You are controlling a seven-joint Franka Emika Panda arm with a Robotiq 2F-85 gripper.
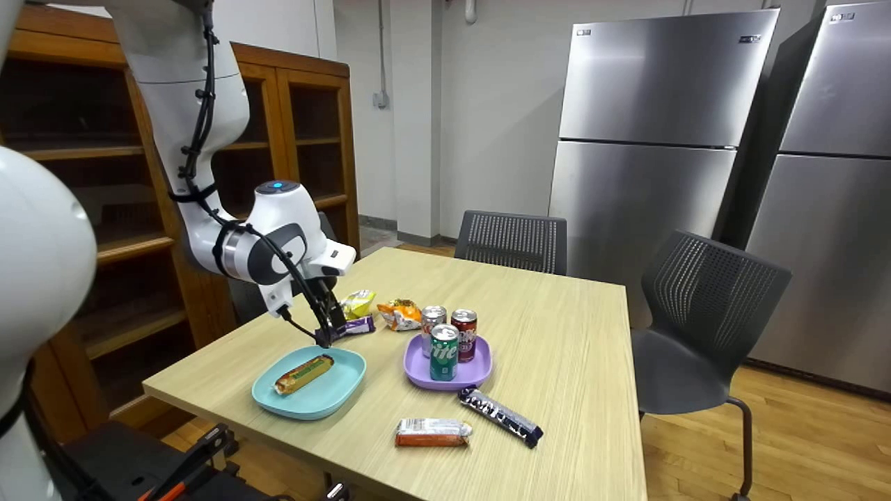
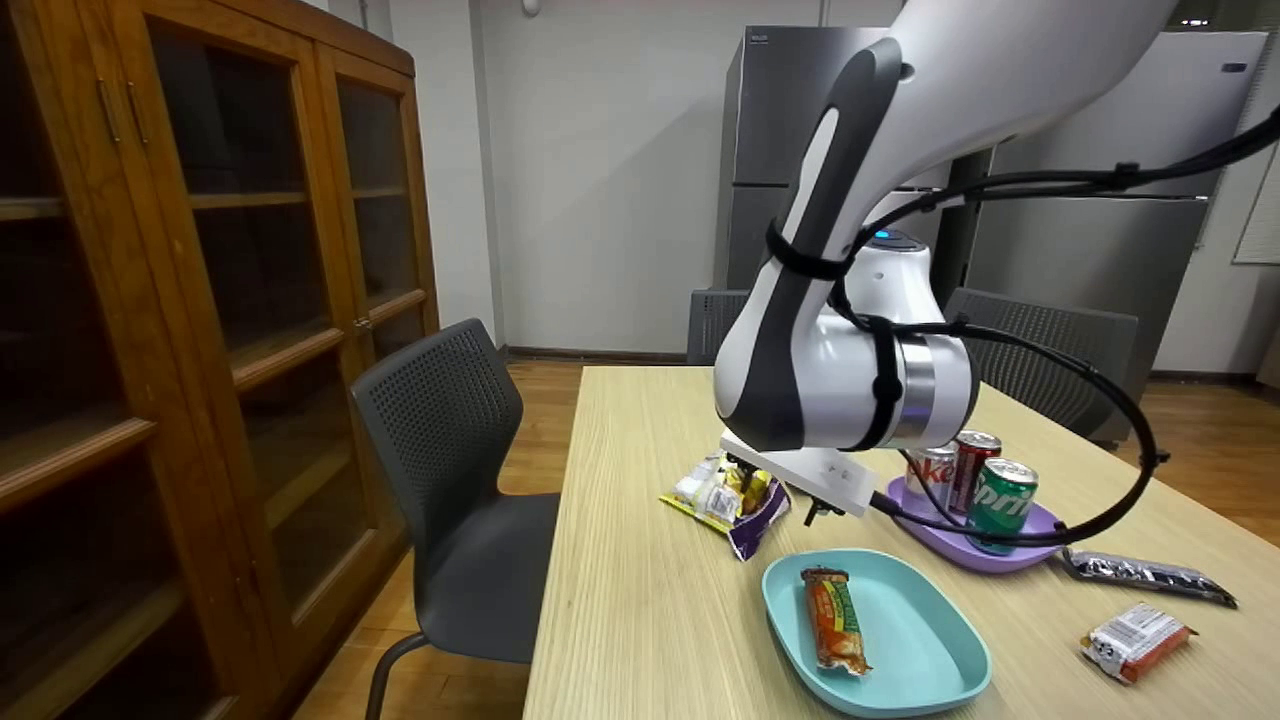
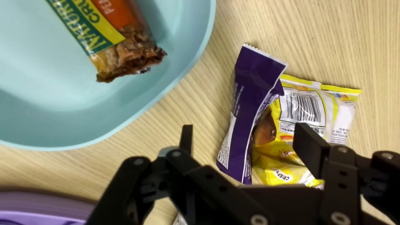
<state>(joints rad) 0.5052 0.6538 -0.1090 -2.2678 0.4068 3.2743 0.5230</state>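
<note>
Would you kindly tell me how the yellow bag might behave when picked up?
The yellow bag would probably crumple, as its wrapping looks creased. Its glossy film may slip. It could drag the purple packet overlapping it in the wrist view.

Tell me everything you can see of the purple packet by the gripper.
The purple packet is a long, narrow wrapper, dark purple and glossy like plastic film, with small white print, a pale printed panel along one edge and a zigzag-cut end. No tear shows; its contents are hidden. It lies on the table beside the yellow bag, its seam edge seeming to overlap that bag. In the wrist view it shows between the parted jaws of the gripper, with no contact visible.
</note>
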